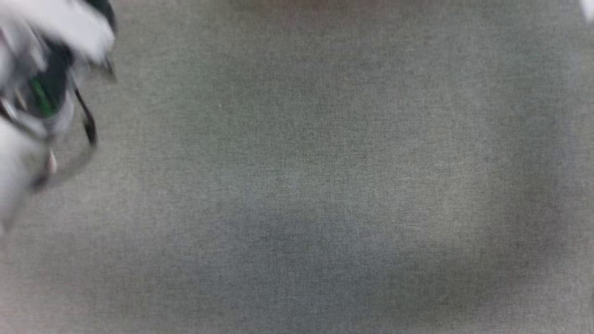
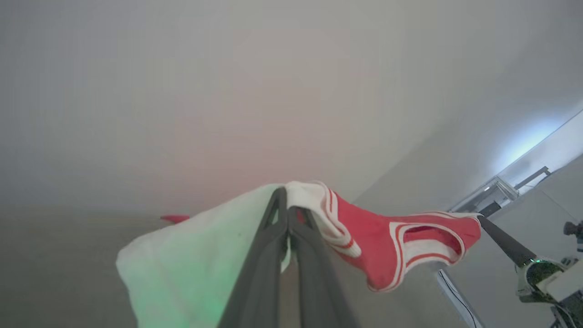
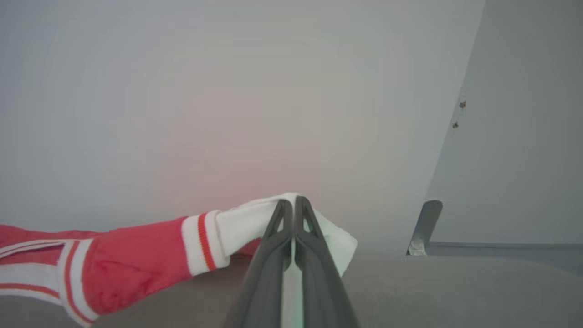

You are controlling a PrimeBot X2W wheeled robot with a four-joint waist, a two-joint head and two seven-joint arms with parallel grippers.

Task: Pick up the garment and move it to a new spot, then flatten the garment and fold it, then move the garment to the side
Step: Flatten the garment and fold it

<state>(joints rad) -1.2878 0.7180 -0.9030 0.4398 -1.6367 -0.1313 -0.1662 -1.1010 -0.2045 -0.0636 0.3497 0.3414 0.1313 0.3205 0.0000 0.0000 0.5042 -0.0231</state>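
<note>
The garment (image 2: pixel 387 246) is a red jersey with white-and-red striped trim and a white part. It hangs stretched between my two grippers, above the grey surface. My left gripper (image 2: pixel 284 196) is shut on a white fold of it at one end. The other arm's dark finger (image 2: pixel 505 243) meets the far striped edge. In the right wrist view my right gripper (image 3: pixel 291 202) is shut on the white fabric, and the red garment (image 3: pixel 136 264) trails off to the left. My left arm (image 1: pixel 46 83) shows blurred at the head view's upper left.
A grey cloth-covered surface (image 1: pixel 325 185) spreads below. A pale wall rises behind it in both wrist views. A metal bracket (image 3: pixel 423 228) stands at the surface's far right edge. Some equipment (image 2: pixel 496 191) sits by the wall on the right.
</note>
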